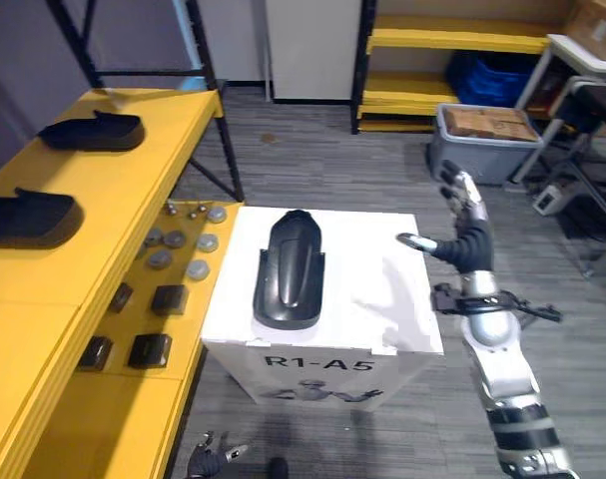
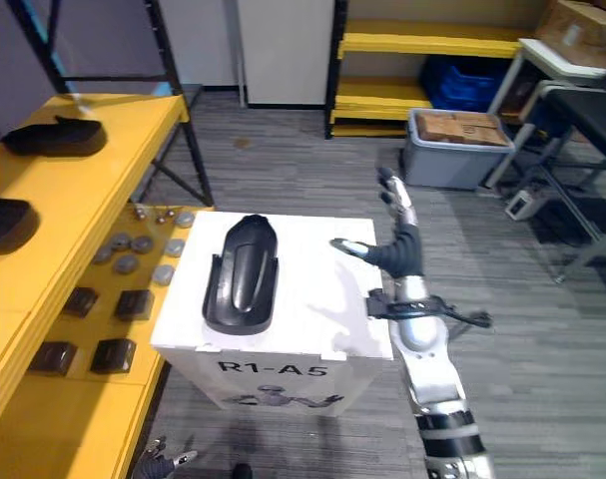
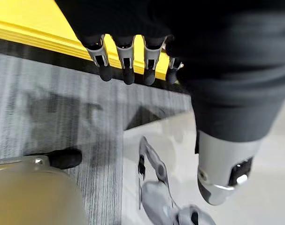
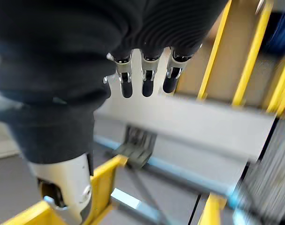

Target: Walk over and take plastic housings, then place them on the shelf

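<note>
The right hand [image 1: 470, 235] hangs spread and empty beside the white box [image 1: 382, 299] — a careless sideways reach could shove the housing [image 1: 291, 269] off.

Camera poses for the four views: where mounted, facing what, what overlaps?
Left eye view: head, looking down at black housing on white box; right hand raised beside it, left hand low.
Right eye view: head, same scene, slightly offset.
Left wrist view: along left hand's fingers toward floor and yellow shelf edge.
Right wrist view: along right hand's fingers toward yellow racking.
Shared: both eyes show housing, box, right hand.
</note>
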Motion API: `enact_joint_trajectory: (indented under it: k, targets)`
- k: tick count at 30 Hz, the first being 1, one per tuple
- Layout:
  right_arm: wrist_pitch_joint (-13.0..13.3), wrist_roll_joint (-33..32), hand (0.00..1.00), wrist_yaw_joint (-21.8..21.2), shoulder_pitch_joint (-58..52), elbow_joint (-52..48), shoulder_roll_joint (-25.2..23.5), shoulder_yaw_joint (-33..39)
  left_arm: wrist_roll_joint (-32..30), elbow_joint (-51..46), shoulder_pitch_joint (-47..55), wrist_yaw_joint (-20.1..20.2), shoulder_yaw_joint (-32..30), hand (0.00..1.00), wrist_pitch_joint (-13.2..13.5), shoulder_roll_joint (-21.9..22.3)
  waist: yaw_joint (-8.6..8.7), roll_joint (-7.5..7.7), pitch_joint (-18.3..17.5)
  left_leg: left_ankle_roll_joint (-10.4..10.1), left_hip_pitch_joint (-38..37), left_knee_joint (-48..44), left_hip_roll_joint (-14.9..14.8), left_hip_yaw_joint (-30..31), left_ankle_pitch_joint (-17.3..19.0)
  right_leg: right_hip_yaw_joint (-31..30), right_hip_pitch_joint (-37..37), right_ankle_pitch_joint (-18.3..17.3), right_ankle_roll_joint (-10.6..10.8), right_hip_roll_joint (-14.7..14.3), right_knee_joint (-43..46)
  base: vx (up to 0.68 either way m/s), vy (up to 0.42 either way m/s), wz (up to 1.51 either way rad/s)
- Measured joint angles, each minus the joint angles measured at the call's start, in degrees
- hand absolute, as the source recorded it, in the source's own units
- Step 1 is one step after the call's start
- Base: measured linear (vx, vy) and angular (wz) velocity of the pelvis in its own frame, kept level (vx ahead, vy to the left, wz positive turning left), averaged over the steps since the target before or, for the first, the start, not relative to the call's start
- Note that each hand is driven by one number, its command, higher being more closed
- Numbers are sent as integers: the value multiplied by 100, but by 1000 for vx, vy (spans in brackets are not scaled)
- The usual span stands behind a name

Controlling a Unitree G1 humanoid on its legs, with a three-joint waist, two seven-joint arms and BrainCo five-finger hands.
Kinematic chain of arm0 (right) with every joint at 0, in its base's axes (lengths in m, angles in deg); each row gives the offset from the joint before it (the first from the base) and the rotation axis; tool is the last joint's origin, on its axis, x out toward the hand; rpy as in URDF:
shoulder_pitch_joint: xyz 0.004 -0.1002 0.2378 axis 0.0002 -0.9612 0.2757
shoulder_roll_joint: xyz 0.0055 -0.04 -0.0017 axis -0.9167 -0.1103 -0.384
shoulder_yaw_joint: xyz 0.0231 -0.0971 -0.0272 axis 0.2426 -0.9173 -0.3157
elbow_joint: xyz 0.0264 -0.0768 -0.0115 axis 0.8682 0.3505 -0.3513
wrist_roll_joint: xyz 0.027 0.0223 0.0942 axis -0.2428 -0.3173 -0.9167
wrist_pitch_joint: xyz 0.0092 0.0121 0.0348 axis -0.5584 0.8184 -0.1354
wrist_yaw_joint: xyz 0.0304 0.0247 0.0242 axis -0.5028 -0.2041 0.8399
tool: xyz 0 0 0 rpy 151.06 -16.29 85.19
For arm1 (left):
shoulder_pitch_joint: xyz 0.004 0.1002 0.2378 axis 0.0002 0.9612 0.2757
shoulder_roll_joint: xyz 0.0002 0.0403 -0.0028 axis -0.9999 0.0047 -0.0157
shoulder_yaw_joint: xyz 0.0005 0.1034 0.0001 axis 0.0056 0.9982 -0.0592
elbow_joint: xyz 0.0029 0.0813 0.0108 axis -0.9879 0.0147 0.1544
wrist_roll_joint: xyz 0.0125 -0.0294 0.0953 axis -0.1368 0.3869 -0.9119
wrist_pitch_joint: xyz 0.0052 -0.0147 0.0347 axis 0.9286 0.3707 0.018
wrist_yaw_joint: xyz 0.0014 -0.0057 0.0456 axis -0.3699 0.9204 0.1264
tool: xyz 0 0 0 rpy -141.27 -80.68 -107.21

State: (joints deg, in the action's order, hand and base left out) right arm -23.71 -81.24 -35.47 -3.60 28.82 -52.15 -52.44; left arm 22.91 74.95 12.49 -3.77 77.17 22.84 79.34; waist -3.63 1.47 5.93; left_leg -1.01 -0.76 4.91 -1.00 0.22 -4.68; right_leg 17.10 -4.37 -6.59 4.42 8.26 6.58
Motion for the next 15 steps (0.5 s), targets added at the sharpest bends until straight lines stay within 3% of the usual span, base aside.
enact_joint_trajectory:
  k: [3,6,15]
  targets:
    - [-32,264,0,11,385,609,-322,-291,50,-45,34,-16,-16,0,-2,-13,-144,56,3,-7,69,-1,15,100,-38,108,8,0,0,-3,-16,0,-7,19]
    - [-308,749,0,142,558,1503,-814,-339,51,-60,34,-81,-24,0,-2,-5,-227,84,20,-6,96,-1,33,152,-55,154,-4,0,0,1,-35,16,-3,11]
    - [-1040,2229,0,900,554,2629,-1704,-74,47,-181,2,-288,-46,0,-31,5,-221,105,323,-22,107,2,52,167,-65,221,-50,3,2,-5,-94,2,-1,3]
